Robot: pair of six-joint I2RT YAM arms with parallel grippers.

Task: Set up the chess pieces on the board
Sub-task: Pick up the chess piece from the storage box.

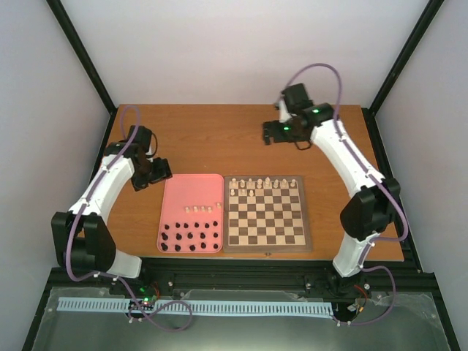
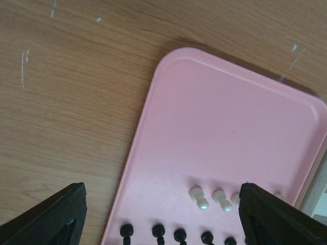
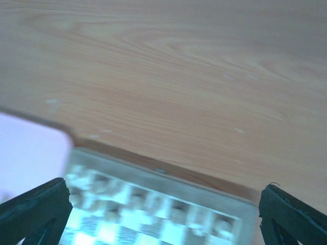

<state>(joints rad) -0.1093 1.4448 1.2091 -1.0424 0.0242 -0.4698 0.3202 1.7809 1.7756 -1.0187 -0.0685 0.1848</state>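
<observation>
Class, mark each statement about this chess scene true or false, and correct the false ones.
1. The pink tray lies left of the chessboard. True.
2. The black pieces stand on the chessboard. False: they stand in the pink tray.
3. White pieces line the chessboard's far edge. True.
4. The left end effector grips a pawn. False: it is open and empty, near the tray's far left corner.
5. White pawns stand in the tray. True.

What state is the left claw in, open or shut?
Open: left claw fingers sit wide apart in the wrist view, nothing gripped between them.
</observation>
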